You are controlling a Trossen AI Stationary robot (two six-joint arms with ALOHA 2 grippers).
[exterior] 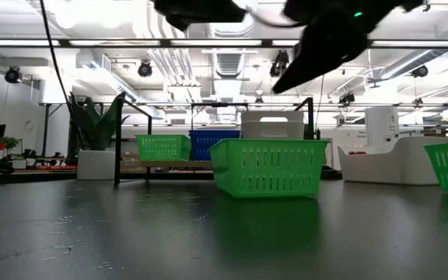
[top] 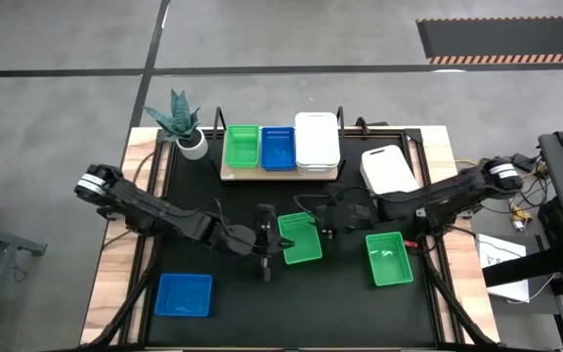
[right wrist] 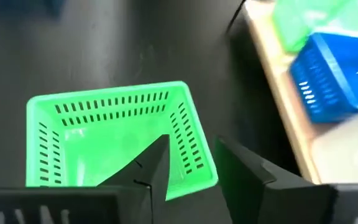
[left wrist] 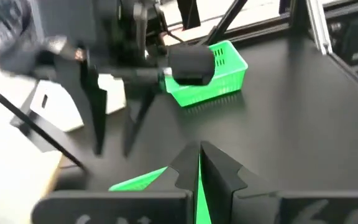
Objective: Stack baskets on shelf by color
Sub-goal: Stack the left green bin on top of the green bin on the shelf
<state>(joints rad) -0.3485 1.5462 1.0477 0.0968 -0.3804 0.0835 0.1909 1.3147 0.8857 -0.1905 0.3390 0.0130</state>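
A green basket (top: 299, 238) (exterior: 267, 167) sits flat on the black table's middle. My left gripper (top: 266, 249) (left wrist: 197, 155) hovers shut above its left end. My right gripper (top: 326, 225) (right wrist: 191, 140) hovers open above its far right corner, with one finger over the inside and one outside the wall (right wrist: 194, 149). In the low view both grippers stay above its rim. A second green basket (top: 389, 259) lies right, a blue one (top: 184, 295) near left, a white one (top: 389, 168) far right. The shelf (top: 280, 176) holds green (top: 241, 147), blue (top: 278, 149) and white (top: 317, 142) baskets.
A potted plant (top: 192, 142) stands left of the shelf at the far edge. Bare black tabletop lies between the blue basket and the middle green one. Wooden strips border the table on both sides, and cables and equipment sit beyond the right edge.
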